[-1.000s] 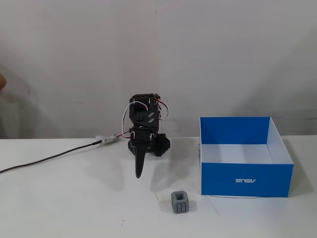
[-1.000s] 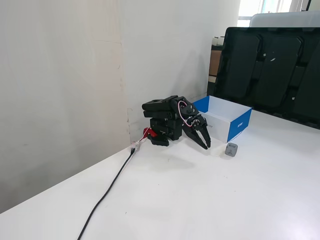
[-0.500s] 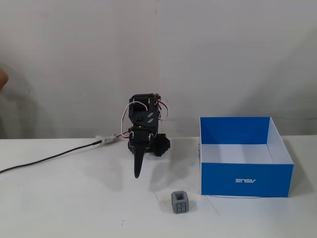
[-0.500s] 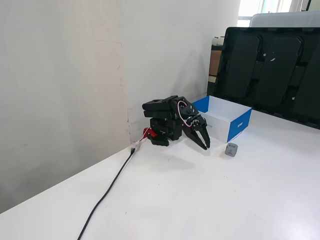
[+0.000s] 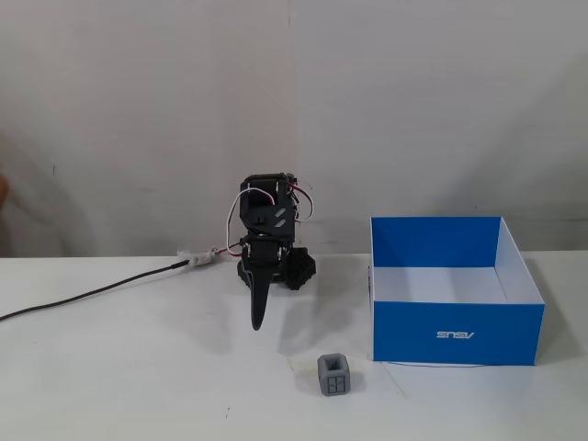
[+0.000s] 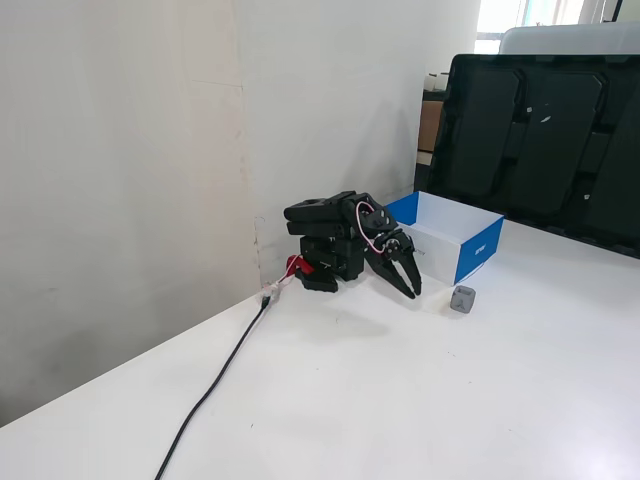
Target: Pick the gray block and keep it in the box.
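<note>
The gray block (image 5: 335,375) is a small cube with a cross-marked recessed face. It stands on the white table near the front, just left of the box's front corner; it also shows in the other fixed view (image 6: 463,299). The box (image 5: 457,333) has blue walls, a white inside and a white logo, and nothing shows inside it; it also shows behind the arm (image 6: 478,250). My black arm is folded low at the back of the table. The gripper (image 5: 258,317) (image 6: 413,292) points down, shut and empty, above the table, left of and behind the block.
A black cable (image 5: 92,292) (image 6: 220,380) runs from the arm's base across the table to the left. A wall stands close behind the arm. A large dark plastic panel stands beyond the box. A thin dark line (image 5: 432,365) lies along the box's front.
</note>
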Robot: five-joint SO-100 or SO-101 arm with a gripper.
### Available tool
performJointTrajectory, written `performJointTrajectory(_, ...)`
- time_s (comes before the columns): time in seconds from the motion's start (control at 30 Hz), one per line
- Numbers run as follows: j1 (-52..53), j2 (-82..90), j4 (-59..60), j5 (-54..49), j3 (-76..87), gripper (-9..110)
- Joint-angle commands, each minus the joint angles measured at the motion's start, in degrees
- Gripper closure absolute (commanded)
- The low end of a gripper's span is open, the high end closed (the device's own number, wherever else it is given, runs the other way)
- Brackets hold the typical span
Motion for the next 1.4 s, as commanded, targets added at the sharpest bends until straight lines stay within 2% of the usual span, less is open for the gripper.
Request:
performJointTrajectory(0.0, -1.1, 9.8, 1.7, -0.1, -3.3, 101)
performJointTrajectory(0.33, -7.9, 7.0, 7.0, -1.0, -19.6, 101)
performJointTrajectory(0.63, -16.2, -22.8, 11.0, 3.0, -45.9, 101)
performJointTrajectory(0.83, -22.1, -32.3, 10.1, 6.1, -47.4, 101)
performJointTrajectory(0.87, -23.0, -34.9, 10.0, 6.9, -48.3, 99)
performJointTrajectory(1.03, -25.6, -44.2, 7.5, 10.0, -48.7, 70)
performJointTrajectory(1.1, -27.4, -46.8, 5.2, 11.5, -50.0, 67)
performJointTrajectory(1.37, -29.0, -68.8, 6.8, 16.3, -64.4, 65)
